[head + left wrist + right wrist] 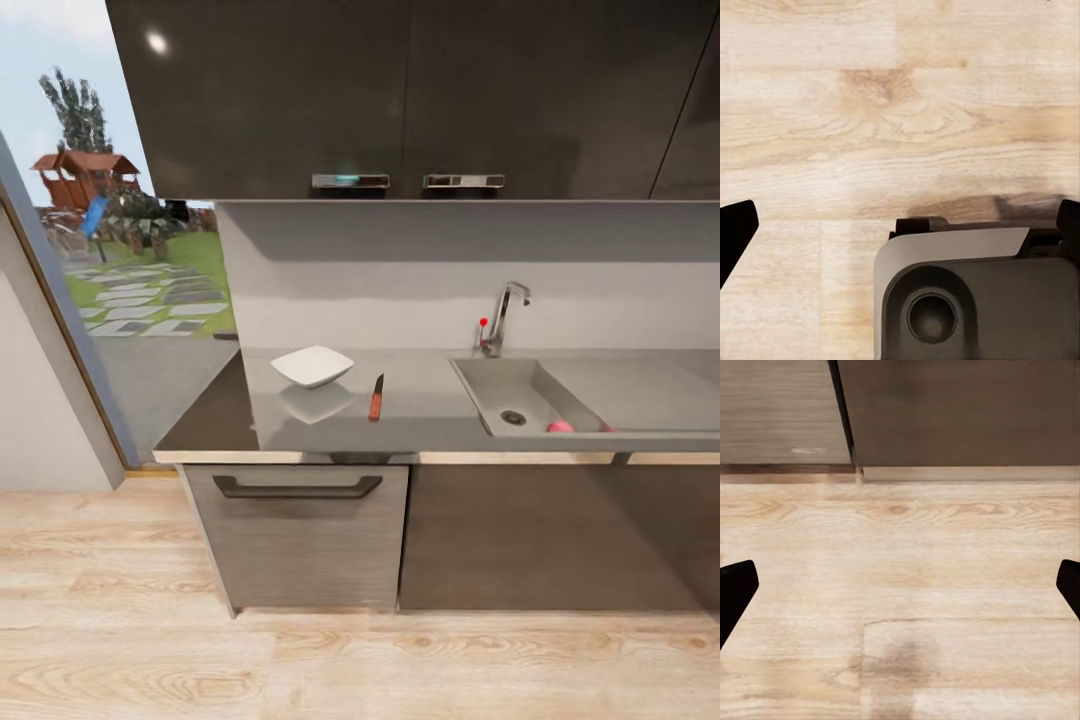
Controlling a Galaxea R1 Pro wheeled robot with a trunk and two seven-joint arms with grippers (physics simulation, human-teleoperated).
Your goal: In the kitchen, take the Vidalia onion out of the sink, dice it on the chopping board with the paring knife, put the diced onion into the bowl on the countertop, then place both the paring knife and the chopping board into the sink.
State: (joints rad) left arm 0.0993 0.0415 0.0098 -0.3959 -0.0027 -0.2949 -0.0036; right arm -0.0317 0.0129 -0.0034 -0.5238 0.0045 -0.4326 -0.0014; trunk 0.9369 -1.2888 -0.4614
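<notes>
Both arms hang low over the wood floor (900, 585). Left gripper (900, 217) and right gripper (900, 585): tips wide apart, open, holding nothing. Ahead and up on the counter (430, 420): paring knife (376, 397), long axis running near-to-far, bowl (312, 366) just left. Vidalia onion (560, 427) sits in the sink (500, 385), fwd-right, so right arm looks nearer.
</notes>
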